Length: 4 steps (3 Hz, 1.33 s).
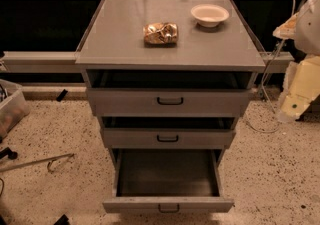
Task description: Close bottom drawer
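Right now the bottom drawer (168, 204), the lowest and narrowest of three grey metal cabinet drawers, stands pulled far out toward the camera. Its dark grey tray (167, 173) is open to view, and its small black loop handle (169, 209) sits at the middle of the short front panel, close to the lower edge of the view.

Above it, the mid-sized grey drawer front (167, 138) and the tallest, widest grey drawer front (169, 102) each stand out a little, with a dark gap showing over each.

On the flat grey counter (120, 24) that tops the cabinet lie a crumpled golden-brown foil packet (160, 33), near the middle, and a small white round bowl (209, 15), behind it and to the right; the two are apart.

My cream-coloured arm (306, 76) hangs at the right edge of the view, beside the cabinet. My gripper (294, 105) is at its lower end, level with the top drawer and well apart from the bottom drawer. I cannot tell whether it is open or closed.

A clear plastic bin (11, 106) stands on the speckled floor (60, 134) at the left.
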### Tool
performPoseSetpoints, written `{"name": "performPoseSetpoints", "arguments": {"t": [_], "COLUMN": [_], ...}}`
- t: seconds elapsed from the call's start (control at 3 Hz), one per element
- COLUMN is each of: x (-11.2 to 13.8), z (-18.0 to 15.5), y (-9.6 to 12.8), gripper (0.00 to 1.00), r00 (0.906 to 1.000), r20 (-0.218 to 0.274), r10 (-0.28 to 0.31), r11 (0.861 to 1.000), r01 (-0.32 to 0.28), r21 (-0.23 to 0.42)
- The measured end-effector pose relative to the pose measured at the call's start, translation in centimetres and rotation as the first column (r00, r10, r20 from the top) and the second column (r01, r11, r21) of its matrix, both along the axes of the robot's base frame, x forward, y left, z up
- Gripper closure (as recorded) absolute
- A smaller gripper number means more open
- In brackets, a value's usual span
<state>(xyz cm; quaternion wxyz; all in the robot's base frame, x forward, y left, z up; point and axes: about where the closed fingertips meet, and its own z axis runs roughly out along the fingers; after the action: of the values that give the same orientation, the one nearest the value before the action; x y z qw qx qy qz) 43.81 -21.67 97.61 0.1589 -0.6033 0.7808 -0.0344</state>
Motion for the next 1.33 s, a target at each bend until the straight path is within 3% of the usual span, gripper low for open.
{"name": "performPoseSetpoints", "arguments": {"t": [0.33, 0.67, 1.0, 1.33], "x": [0.0, -0.3, -0.9, -1.6], "z": [0.0, -2.2, -7.5, -14.0], "y": [0.0, 0.0, 0.9, 3.1], "gripper": [0.00, 0.00, 0.00, 0.00], "r00": [1.0000, 0.9998, 0.9990, 0.9964], "r20": [0.000, -0.009, -0.042, -0.077], "r10": [0.000, -0.019, -0.015, 0.035], "r11": [1.000, 1.000, 0.996, 0.980], "r01": [0.000, 0.019, 0.019, -0.019], "r21": [0.000, 0.019, 0.092, 0.196]}}
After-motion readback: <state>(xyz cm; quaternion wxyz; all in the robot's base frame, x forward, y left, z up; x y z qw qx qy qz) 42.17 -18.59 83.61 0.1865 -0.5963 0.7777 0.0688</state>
